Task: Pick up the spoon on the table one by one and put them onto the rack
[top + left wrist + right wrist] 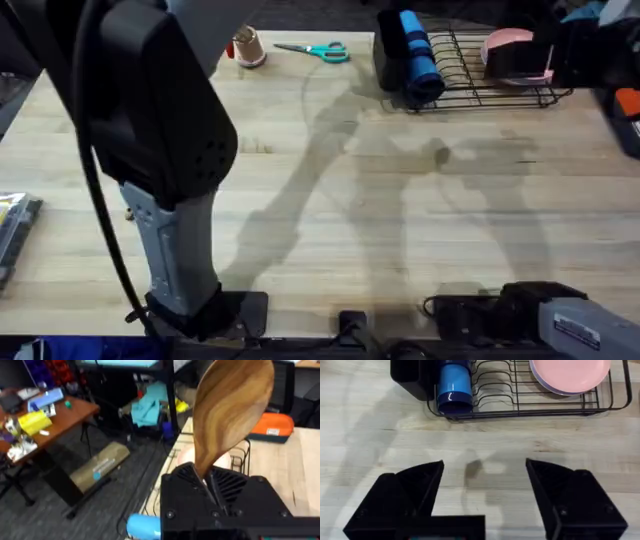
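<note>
The left gripper (212, 487) pinches the neck of a brown wooden spoon (230, 407), whose oval bowl stands upright above the black jaws. The left arm (150, 130) rises close under the overhead camera at 9 o'clock. The right gripper (485, 490) hangs high over the light wooden table (400, 220) at 2 o'clock, jaws spread wide, holding nothing. The black wire rack (470, 70) sits at 1 o'clock, carrying a blue cup (420, 55) and a pink plate (510, 45). Teal-handled scissors (320, 50) lie at 12 o'clock.
</note>
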Controlling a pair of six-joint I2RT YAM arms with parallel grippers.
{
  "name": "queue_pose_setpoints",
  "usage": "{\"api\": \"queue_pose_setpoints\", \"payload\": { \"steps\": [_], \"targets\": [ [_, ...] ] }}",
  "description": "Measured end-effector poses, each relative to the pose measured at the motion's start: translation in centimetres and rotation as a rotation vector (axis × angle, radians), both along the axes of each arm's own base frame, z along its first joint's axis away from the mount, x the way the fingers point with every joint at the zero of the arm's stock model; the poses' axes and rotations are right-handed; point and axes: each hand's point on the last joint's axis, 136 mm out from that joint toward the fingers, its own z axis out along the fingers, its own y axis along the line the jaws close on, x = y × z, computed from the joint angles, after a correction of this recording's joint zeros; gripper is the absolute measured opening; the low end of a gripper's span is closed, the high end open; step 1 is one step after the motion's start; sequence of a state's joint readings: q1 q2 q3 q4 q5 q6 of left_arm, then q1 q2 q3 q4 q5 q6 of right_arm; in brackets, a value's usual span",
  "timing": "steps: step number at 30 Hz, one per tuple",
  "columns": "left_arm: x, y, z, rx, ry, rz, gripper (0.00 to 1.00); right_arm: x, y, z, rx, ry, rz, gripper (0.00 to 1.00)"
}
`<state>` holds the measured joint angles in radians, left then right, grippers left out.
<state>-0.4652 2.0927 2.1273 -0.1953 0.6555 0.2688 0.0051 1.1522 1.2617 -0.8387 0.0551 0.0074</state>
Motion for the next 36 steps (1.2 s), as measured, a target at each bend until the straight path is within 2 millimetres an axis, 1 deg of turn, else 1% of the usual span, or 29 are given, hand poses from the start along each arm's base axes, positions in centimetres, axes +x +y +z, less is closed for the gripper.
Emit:
{"api": "queue_pose_setpoints", "payload": {
  "steps": [3,5,6,11,19,21,27,32,33,34,36],
  "targets": [
    [0.4,-0.4,0.0,-0.022,-0.017,-0.014,0.045,0.0,0.0,0.0,0.000,0.000,0.000,0.996],
    [1.0,-0.7,-1.0,-0.024,-0.011,-0.019,0.045,0.0,0.0,0.0,0.000,0.000,0.000,0.996],
    [2.2,-1.2,-3.4,-0.020,0.010,-0.022,0.045,0.0,0.0,0.0,0.000,0.000,0.000,0.996],
    [3.3,-1.8,-6.0,-0.010,0.030,-0.022,0.045,0.0,0.0,0.0,0.000,0.000,0.000,0.996],
    [4.0,-1.7,-7.6,-0.002,0.057,-0.016,0.045,0.0,0.0,0.0,0.000,0.000,0.000,0.996],
    [4.3,-1.6,-8.1,-0.002,0.068,-0.011,0.045,0.0,0.0,0.0,0.000,0.000,0.000,0.996],
    [5.2,-1.1,-10.4,0.016,0.115,0.002,0.045,0.0,0.0,0.0,0.000,0.000,0.000,0.996],
    [5.3,-0.2,-12.0,0.048,0.183,0.018,0.045,0.0,0.0,0.0,0.000,0.000,0.000,0.996],
    [5.3,0.0,-12.5,0.059,0.202,0.021,0.045,0.0,0.0,0.0,0.000,0.000,0.000,0.996],
    [4.8,0.5,-14.0,0.101,0.254,0.021,0.045,0.0,0.0,0.0,0.000,0.000,0.000,0.996],
    [4.6,0.6,-14.7,0.122,0.277,0.021,0.045,0.0,0.0,0.0,0.000,0.000,0.000,0.996]
  ]
}}
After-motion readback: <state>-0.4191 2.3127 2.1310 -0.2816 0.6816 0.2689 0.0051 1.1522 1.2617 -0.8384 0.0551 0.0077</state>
